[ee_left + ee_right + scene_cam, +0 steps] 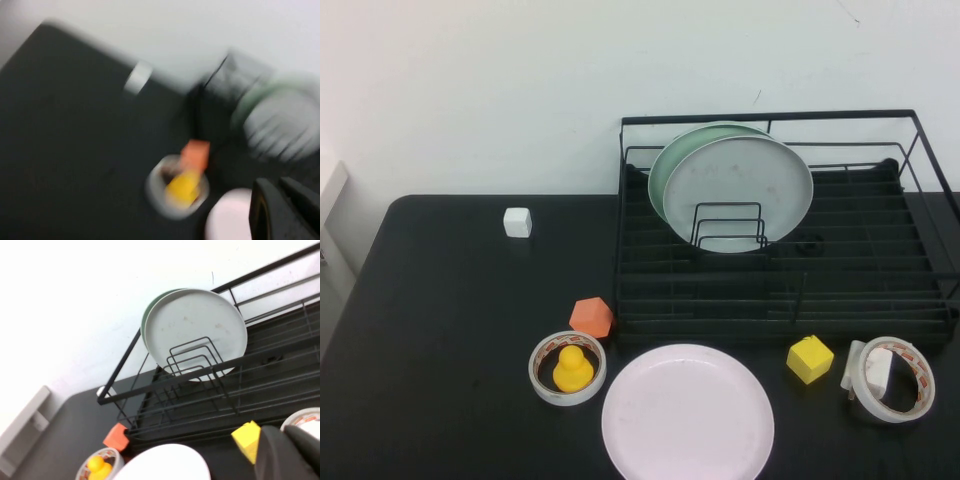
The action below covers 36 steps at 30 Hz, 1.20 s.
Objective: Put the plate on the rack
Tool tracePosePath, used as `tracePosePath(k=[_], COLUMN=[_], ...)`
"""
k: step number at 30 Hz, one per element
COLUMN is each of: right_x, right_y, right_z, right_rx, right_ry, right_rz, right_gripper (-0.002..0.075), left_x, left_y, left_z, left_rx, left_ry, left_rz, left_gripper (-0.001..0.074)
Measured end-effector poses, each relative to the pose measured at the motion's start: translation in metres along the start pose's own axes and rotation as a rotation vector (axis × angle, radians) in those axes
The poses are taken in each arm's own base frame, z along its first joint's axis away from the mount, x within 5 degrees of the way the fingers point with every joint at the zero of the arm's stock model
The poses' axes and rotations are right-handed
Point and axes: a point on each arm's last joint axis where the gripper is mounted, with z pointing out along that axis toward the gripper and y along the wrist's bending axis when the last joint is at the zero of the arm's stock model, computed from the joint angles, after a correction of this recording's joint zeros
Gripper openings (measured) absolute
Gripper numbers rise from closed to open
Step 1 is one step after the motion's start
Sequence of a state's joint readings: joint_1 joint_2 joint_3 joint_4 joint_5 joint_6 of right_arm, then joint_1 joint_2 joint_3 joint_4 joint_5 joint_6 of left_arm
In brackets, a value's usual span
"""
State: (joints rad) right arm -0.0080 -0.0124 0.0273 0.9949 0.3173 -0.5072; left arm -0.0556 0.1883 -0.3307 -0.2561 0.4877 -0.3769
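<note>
The pale pink plate [688, 413] lies flat on the black table at the front centre, in front of the rack. It also shows in the left wrist view [227, 217] and the right wrist view [165, 462]. The black wire rack [770, 322] stands at the back right and holds a grey-white plate [740, 190] and a pale green plate [665, 165] upright. Neither arm shows in the high view. My left gripper [277, 182] is shut and empty, up above the table near the pink plate. My right gripper [286, 431] is shut and empty, raised short of the yellow block.
An orange block [591, 316] and a tape ring [542, 385] with a yellow duck [572, 370] inside sit left of the pink plate. A yellow block [810, 358] and a second tape ring [910, 400] sit to its right. A white cube [517, 222] is at the back left.
</note>
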Motion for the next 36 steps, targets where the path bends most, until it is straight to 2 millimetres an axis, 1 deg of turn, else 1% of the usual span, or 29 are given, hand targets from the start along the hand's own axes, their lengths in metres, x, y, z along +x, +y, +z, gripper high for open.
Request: tracePosePath(k=[2,4,6,8,11,15,18,21,23,25,29,32,34,36], right_x=[0.000,0.000,0.000,0.000,0.001,0.003,0.003,0.003,0.003,0.003,0.003,0.003,0.004,0.004], right_y=[0.000,0.000,0.000,0.000,0.000,0.002,0.002,0.002,0.002,0.002,0.002,0.002,0.002,0.002], right_z=[0.000,0.000,0.000,0.000,0.000,0.000,0.000,0.000,0.000,0.000,0.000,0.000,0.000,0.000], right_rx=[0.000,0.000,0.000,-0.001,-0.005,-0.020,-0.023,-0.023,-0.023,-0.023,-0.023,-0.024,-0.025,-0.025], right_ry=[0.000,0.000,0.000,0.002,0.009,0.032,0.036,0.035,0.035,0.035,0.035,0.037,0.039,0.039], right_rz=[-0.024,-0.033,-0.038,-0.047,-0.055,-0.057,-0.058,-0.057,-0.057,-0.057,-0.057,-0.057,-0.057,-0.057], right_gripper=[0.0011,0.0011,0.0011,0.0011,0.0011,0.0011,0.0011,0.0011,0.0011,0.0011,0.0011,0.0011,0.0011,0.0011], left_x=[-0.014,-0.029,-0.041,-0.053,-0.061,-0.059,-0.044,-0.022,-0.005,0.011,0.042,0.064,0.075,0.087], left_y=[-0.009,-0.019,-0.026,-0.031,-0.032,-0.036,-0.044,-0.055,-0.063,-0.069,-0.077,-0.074,-0.072,-0.070], left_z=[0.005,0.012,0.023,0.040,0.072,0.110,0.140,0.163,0.179,0.192,0.219,0.241,0.254,0.266], left_rx=[-0.065,-0.095,-0.110,-0.114,-0.115,-0.092,-0.053,0.001,0.032,0.046,0.017,-0.025,-0.044,-0.057], left_ry=[0.120,0.202,0.278,0.337,0.437,0.565,0.682,0.775,0.824,0.862,0.943,1.012,1.041,1.063], left_rz=[0.113,0.206,0.310,0.415,0.547,0.598,0.634,0.685,0.713,0.700,0.554,0.425,0.369,0.321], left_gripper=[-0.0002,-0.0002,-0.0002,-0.0002,-0.0002,-0.0001,0.0015,0.0056,0.0095,0.0143,0.0272,0.0369,0.0402,0.0415])
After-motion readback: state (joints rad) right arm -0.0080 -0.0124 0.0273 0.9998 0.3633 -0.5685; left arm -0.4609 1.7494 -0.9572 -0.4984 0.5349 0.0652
